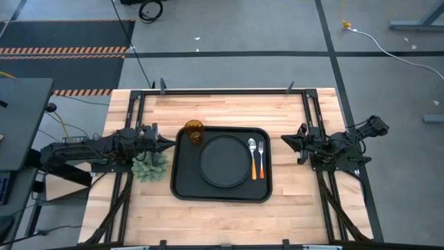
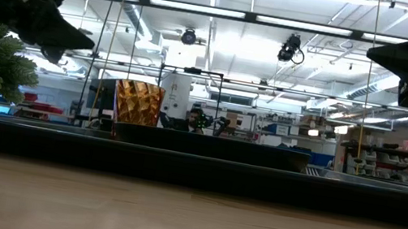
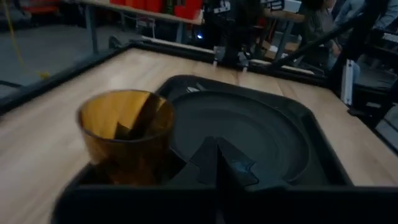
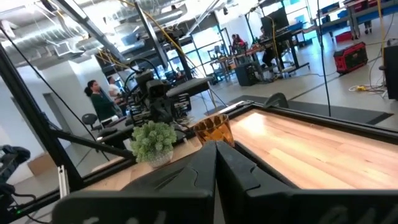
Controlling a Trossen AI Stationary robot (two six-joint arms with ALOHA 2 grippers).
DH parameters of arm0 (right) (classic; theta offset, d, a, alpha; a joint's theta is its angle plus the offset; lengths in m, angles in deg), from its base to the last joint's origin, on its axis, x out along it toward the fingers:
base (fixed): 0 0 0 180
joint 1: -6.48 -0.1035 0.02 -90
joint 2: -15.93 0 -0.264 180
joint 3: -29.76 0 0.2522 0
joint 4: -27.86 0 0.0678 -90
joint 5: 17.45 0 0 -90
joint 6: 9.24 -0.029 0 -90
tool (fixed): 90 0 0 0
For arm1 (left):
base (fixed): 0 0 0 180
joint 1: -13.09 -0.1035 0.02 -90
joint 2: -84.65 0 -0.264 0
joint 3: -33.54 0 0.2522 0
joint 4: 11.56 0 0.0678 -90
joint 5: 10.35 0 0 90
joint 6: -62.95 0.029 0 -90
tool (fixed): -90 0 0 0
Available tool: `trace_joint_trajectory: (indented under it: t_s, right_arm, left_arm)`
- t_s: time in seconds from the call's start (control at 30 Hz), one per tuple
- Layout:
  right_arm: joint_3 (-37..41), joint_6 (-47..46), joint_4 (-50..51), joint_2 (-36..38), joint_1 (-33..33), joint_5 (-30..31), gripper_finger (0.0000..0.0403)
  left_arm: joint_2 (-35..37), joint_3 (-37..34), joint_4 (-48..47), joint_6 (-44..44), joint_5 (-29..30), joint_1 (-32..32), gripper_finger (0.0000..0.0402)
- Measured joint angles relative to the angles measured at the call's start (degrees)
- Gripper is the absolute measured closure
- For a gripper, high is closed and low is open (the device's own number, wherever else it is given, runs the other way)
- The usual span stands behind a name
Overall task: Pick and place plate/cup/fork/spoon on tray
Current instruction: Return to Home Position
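Note:
The black rectangular tray [image 1: 186, 186] lies mid-table. The round black plate [image 1: 225, 161] lies flat on it. The amber cup [image 1: 193, 132] stands upright in the tray's far left corner. The silver spoon [image 1: 252, 146] and the orange-handled fork [image 1: 261, 161] lie side by side on the tray, right of the plate. My left gripper [image 1: 170, 144] is shut and empty, hovering at the tray's left rim near the cup [image 3: 127, 134]. My right gripper [image 1: 284, 141] is shut and empty, hovering right of the tray.
A green leafy clump [image 1: 150, 165] sits on the table left of the tray, just nearside of my left gripper. Black frame rails run along the table's left, right and far sides. Bare wood lies nearside of the tray. People stand in the room beyond.

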Motion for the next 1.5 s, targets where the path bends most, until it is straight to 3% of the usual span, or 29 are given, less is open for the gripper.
trace_joint_trajectory:
  t_s: [0.17,0.3,0.67,0.93,1.1,1.4,1.5]
  right_arm:
    - [0.00,0.32,-0.40,0.02,0.00,0.30,0.0387]
    - [0.00,0.37,-0.11,0.00,0.02,1.61,0.0387]
    - [0.00,4.17,0.76,-0.02,0.07,1.88,0.0387]
    - [-0.02,6.58,5.54,-0.33,0.07,12.37,0.0387]
    - [-0.02,10.83,5.66,-0.94,0.11,15.21,0.0387]
    - [-0.02,16.87,5.61,-0.94,0.22,14.56,0.0387]
    - [-0.02,16.78,4.87,-0.94,0.22,9.50,0.0387]
  left_arm:
    - [9.91,0.20,-4.49,0.99,-3.19,-3.10,0.0398]
    - [9.15,0.28,-4.50,2.04,-7.80,-4.75,0.0398]
    - [9.70,0.13,-3.62,3.33,-9.37,-5.18,0.0398]
    - [9.55,0.07,-3.64,5.53,-8.03,-5.18,0.0397]
    - [9.53,0.09,-4.45,5.21,-7.86,-5.17,0.0397]
    - [9.51,0.09,-4.82,5.34,-7.83,-5.18,0.0397]
    - [9.51,0.09,-4.89,5.48,-7.55,-5.16,0.0397]
